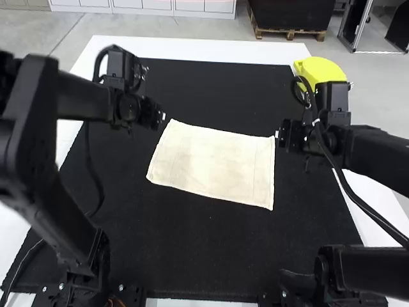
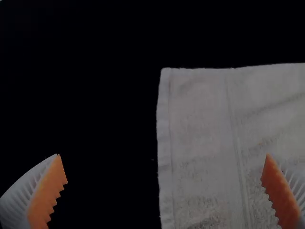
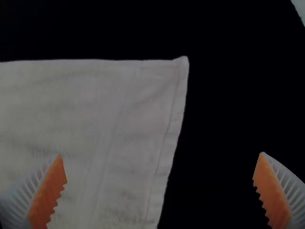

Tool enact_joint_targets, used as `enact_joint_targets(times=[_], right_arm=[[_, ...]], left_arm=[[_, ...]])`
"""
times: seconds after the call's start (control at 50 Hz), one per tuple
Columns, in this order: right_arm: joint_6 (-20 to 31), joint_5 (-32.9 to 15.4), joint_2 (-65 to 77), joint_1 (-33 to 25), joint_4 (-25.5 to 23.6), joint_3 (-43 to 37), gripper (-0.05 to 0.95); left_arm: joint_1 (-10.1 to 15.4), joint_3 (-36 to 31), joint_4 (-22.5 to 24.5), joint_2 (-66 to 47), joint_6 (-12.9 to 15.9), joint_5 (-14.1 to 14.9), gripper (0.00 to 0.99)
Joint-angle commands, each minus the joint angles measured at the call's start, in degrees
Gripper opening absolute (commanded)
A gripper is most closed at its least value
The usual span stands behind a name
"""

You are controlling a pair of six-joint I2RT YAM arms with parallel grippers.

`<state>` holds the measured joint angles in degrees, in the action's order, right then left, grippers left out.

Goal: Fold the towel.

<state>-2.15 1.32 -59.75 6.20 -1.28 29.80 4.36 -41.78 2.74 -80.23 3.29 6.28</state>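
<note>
A cream towel (image 1: 214, 163) lies spread flat as a slightly skewed rectangle on the black cloth. At its far left corner is my left gripper (image 1: 162, 118); by its far right corner is my right gripper (image 1: 278, 134). In the left wrist view, my left gripper (image 2: 162, 167) stands open above one side edge of the towel (image 2: 205, 143), its fingers wide apart. The right wrist view has my right gripper (image 3: 159, 167) open too, over the opposite edge of the towel (image 3: 95, 119). Nothing is held in either.
The black cloth (image 1: 192, 249) covers most of the white table (image 1: 192, 48). A yellow object (image 1: 319, 69) sits at the far right corner behind the right arm. Cables hang along both arms.
</note>
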Motion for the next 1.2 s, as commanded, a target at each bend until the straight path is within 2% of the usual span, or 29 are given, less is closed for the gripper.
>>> enact_joint_targets(times=[0.0,0.26,0.4,0.66,0.86,1.18], right_arm=[[-1.10,0.87,-1.69,-0.75,2.68,-1.06,0.90],[-1.63,1.05,-9.42,-0.75,9.36,-1.76,0.90],[-1.63,1.31,-13.99,-0.75,12.62,-0.97,0.90],[-1.54,2.02,-22.17,-0.75,17.71,1.58,0.90],[-1.45,1.93,-28.67,-0.75,20.97,4.04,0.90],[-1.27,2.19,-37.90,-0.75,23.25,8.96,0.90]], left_arm=[[-0.05,-0.94,1.56,-3.71,-1.18,3.38,0.961],[-0.05,-2.25,7.28,-13.11,-0.92,4.35,0.957],[-0.05,-4.28,7.98,-17.42,-0.21,4.44,0.957],[-0.05,-6.82,12.37,-22.87,0.23,4.53,0.957],[-0.05,-9.81,12.81,-27.35,0.84,4.44,0.957],[-0.05,-14.38,13.34,-32.10,1.19,4.44,0.959]])
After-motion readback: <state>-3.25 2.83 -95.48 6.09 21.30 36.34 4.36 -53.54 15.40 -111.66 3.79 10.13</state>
